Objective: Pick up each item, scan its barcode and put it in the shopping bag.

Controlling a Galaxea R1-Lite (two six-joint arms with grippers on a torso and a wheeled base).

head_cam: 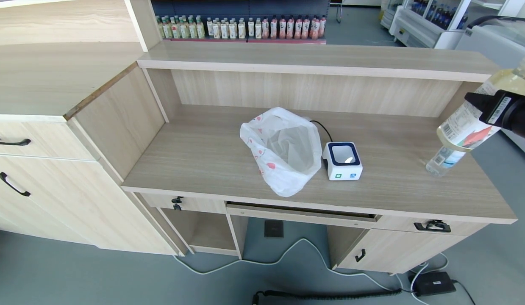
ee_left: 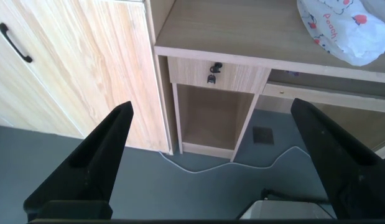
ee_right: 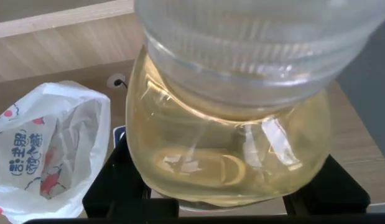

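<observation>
Head view — yellow bottle (head_cam: 462, 125) in right gripper (head_cam: 495, 109)

The white thin-plastic shopping bag (head_cam: 283, 148) bears red prints; the white box-shaped scanner (head_cam: 342, 161) has a navy-rimmed top; the clear plastic bottle (head_cam: 461, 125) holds pale yellow liquid

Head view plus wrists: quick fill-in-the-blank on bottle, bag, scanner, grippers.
The right gripper is ___ on the clear plastic bottle of pale yellow drink.
The white plastic shopping bag with red print lies on the robot's ___ of the white square barcode scanner.
The left gripper has its fingers ___.
Missing: shut; left; open.
</observation>
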